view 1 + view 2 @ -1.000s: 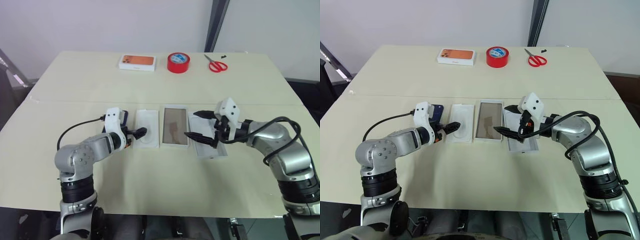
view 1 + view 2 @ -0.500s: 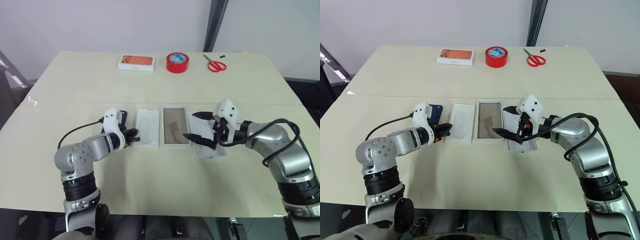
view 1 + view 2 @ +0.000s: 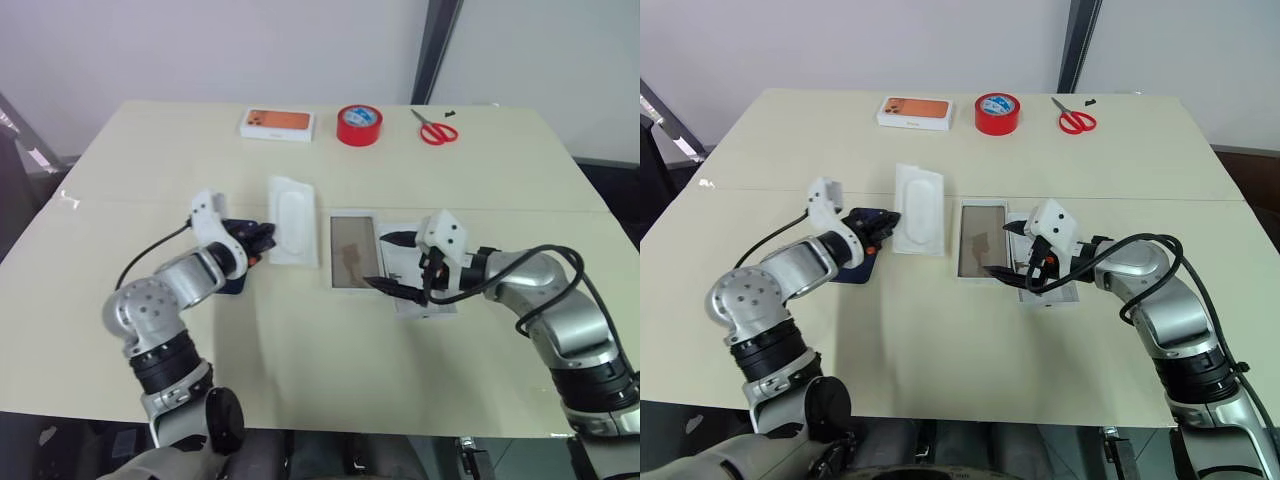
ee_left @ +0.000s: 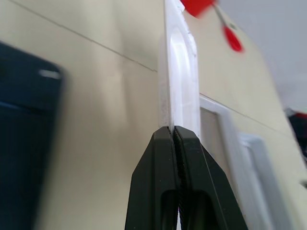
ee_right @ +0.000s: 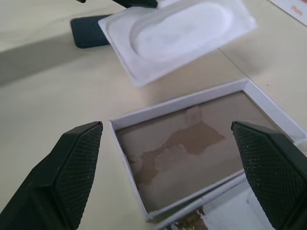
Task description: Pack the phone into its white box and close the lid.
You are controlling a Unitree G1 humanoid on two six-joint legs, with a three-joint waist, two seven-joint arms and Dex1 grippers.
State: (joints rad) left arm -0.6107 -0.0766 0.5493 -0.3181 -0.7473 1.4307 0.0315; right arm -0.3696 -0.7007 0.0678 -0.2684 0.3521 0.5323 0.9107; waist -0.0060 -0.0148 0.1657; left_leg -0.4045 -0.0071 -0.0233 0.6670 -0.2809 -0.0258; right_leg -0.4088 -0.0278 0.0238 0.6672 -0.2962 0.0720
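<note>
- Jaws of the right gripper (image 3: 997,250) are standing wide apart, gripping nothing, over the brown-floored open box (image 3: 980,240); the lid (image 3: 1068,296) is lying just behind them.
- Left gripper (image 3: 885,222) is clenching the white tray (image 3: 919,195) by one short edge, off the table (image 3: 940,370).
- The phone (image 3: 853,262) is lying flat just behind and below those jaws, its long axis running away from the robot; the left arm is nearer.

The two head views look forward and down from above the near edge of the pale beige counter (image 3: 330,360), taking in its whole top up to the far wall, and share nearly the same scene, slightly offset sideways. The left wrist view looks close along its black two-fingered tool (image 4: 175,139) at the edge of a thin white moulded tray with a rounded recess (image 4: 178,91). The right wrist view looks down from near between its own black fingers (image 5: 72,167) onto a shallow white cardboard box with a brownish inside (image 5: 192,139), with the same tray behind.
</note>
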